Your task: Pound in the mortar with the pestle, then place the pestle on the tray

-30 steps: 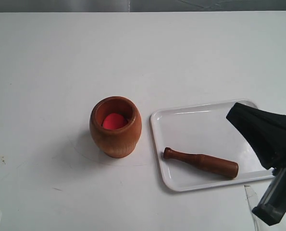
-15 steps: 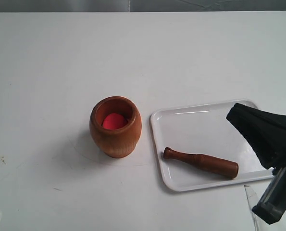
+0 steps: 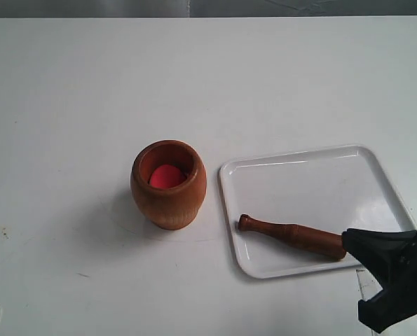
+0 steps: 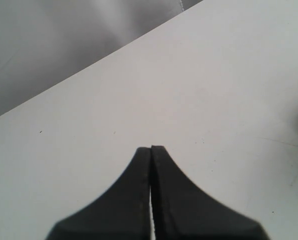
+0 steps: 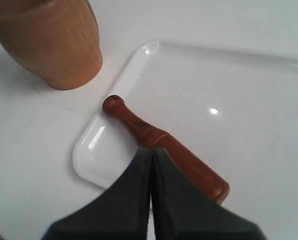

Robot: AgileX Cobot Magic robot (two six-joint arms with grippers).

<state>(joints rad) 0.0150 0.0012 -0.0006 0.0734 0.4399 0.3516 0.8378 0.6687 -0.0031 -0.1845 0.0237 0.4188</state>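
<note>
The orange-brown mortar (image 3: 168,184) stands upright on the white table, with something red (image 3: 167,176) inside. To its right lies the white tray (image 3: 313,182). The dark-brown pestle (image 3: 292,236) lies flat on the tray near its front rim, knob toward the mortar. My right gripper (image 3: 348,240) is shut and holds nothing; its tips hover by the pestle's thick end. The right wrist view shows that gripper (image 5: 152,151) above the pestle (image 5: 138,125), the tray (image 5: 214,80) and the mortar (image 5: 53,40). My left gripper (image 4: 151,148) is shut over bare table and is outside the exterior view.
The white table (image 3: 68,91) stretches around the mortar and tray. Its far edge (image 3: 194,17) meets a grey backdrop. A grey wall (image 4: 63,40) lies beyond the table edge in the left wrist view.
My right gripper has dropped from over the tray's right edge to the near right corner, by the pestle's thick end. Pestle, mortar and tray have not moved.
</note>
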